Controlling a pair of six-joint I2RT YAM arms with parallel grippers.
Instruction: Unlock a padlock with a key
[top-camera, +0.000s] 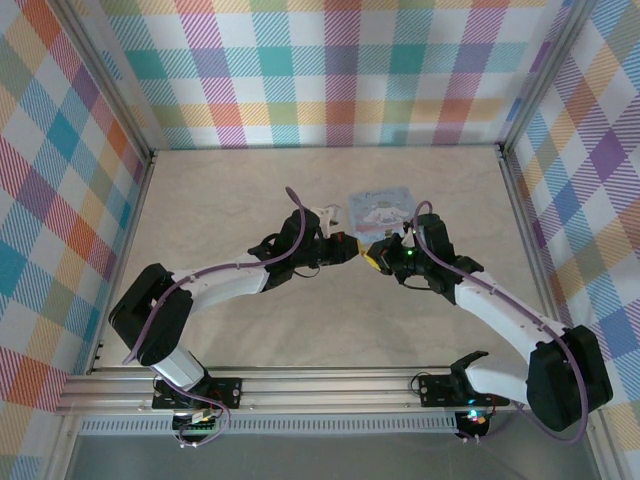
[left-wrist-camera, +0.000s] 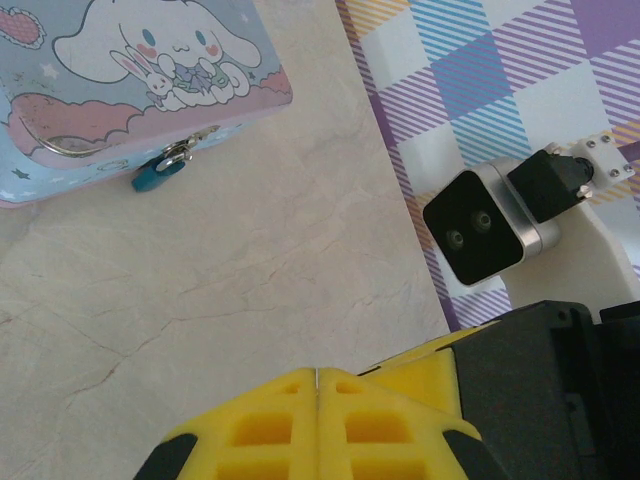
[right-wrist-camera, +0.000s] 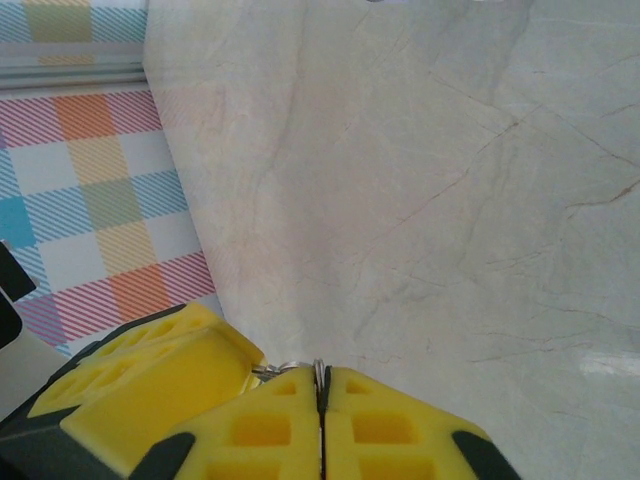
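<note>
Two white arms with black joints reached in from the near corners of the pale marbled table (top-camera: 250, 190), and the left gripper (top-camera: 350, 247) and the right gripper (top-camera: 372, 257) met tip to tip near its middle, the left one's jaws shut and the right one's nearly shut. Just beyond them a pale blue cartoon-printed tin (top-camera: 382, 203) lay flat on the table, its near edge hidden behind the grippers. Pastel plaid walls (top-camera: 330, 70) enclosed the table on three sides, an aluminium rail (top-camera: 320, 385) carried both arm bases along the near edge, and a purple cable (top-camera: 290, 205) looped over each arm.
</note>
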